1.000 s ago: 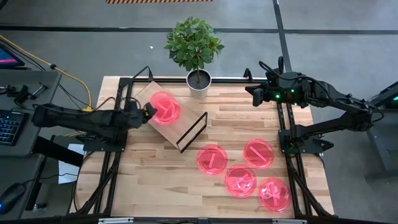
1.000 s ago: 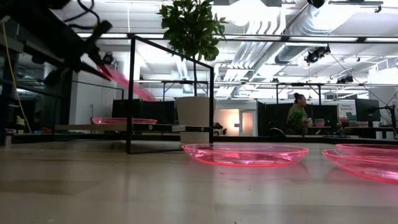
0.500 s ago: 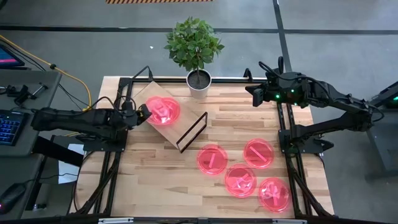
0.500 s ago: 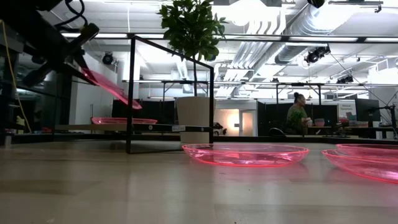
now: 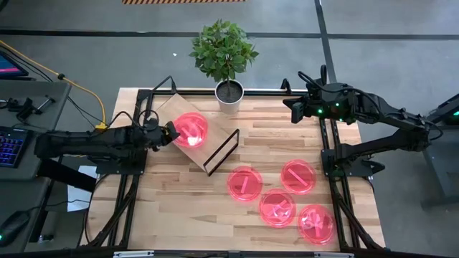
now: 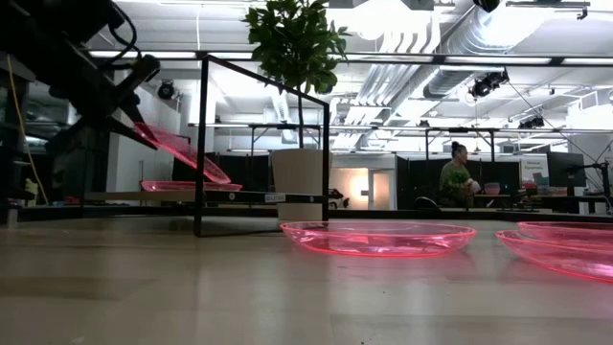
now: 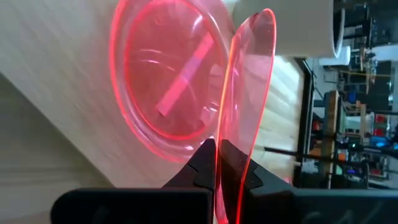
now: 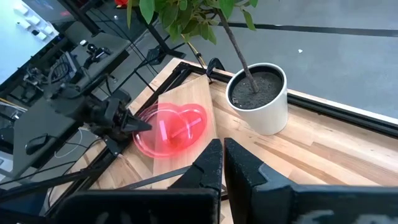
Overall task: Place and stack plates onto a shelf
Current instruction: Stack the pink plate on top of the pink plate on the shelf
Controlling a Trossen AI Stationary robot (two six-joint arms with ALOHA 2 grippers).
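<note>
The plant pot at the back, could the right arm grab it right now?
Probably yes. The right gripper, shut and holding nothing, hovers beside the plant pot, with bare table between them; it would need to open first.

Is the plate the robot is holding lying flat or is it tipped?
Tipped. The held plate slants down from the left gripper toward the plate on the shelf; its lower edge seems about to touch it.

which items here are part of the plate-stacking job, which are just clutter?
Job:
- held plate, in left gripper
- plate on shelf
- shelf
- four table plates

Bystanders:
- potted plant
- keyboard
- right gripper, parked
</note>
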